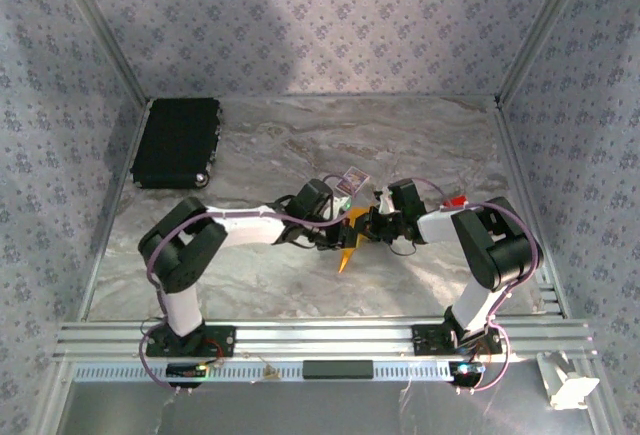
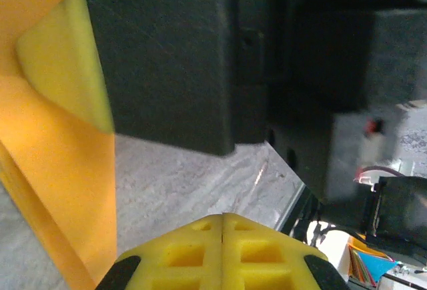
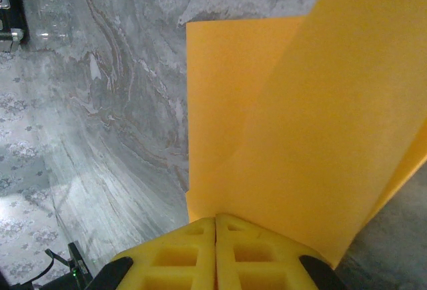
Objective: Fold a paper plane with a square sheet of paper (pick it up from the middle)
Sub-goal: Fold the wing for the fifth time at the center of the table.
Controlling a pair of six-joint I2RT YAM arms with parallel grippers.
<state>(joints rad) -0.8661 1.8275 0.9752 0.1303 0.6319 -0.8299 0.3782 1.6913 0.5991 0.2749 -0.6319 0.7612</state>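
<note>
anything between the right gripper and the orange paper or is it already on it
Nothing visible stands between them. The right gripper is shut on the square sheet of paper, which rises straight from its fingertips, partly folded, above the marble table.

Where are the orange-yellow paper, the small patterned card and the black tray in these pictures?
orange-yellow paper (image 3: 280,123): right wrist view, middle of the raised flap.
small patterned card (image 1: 353,177): top external view, its centre.
black tray (image 1: 177,142): top external view, its bare centre.
</note>
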